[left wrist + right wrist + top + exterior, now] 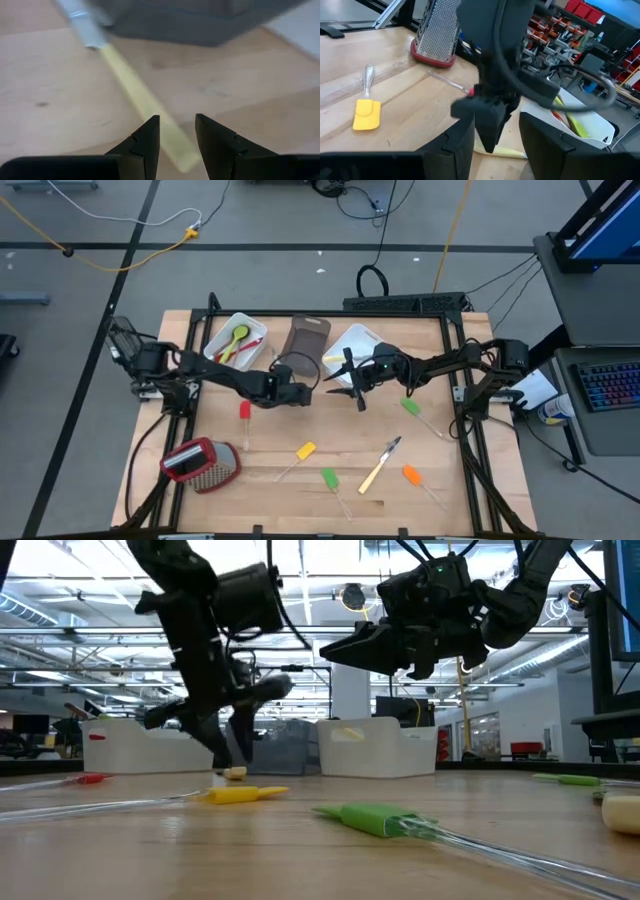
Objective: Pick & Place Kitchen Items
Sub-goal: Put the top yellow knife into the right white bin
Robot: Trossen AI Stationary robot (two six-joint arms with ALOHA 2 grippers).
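Note:
A knife (pixel 135 90) with a pale yellow handle and a metal blade lies flat on the wooden table in front of the dark tub (pixel 170 22). My left gripper (pixel 177 120) points steeply down over the free end of the handle (pixel 184 161). It is open, with one finger on either side of that end; I cannot tell whether they touch it. In the right wrist view the same handle (pixel 509 151) shows under the left gripper (pixel 490 135). My right gripper (pixel 352 385) hangs level above the table just right of it, open with nothing between its fingers.
At the back stand a white tub (pixel 236 340) with green and red spoons, the dark tub (pixel 307 337) and another white tub (pixel 352 345). Loose on the table are red (pixel 244 412), yellow (pixel 305 450), green (pixel 329 478) and orange (pixel 411 474) spatulas, a second knife (pixel 383 463) and a grater (pixel 203 463).

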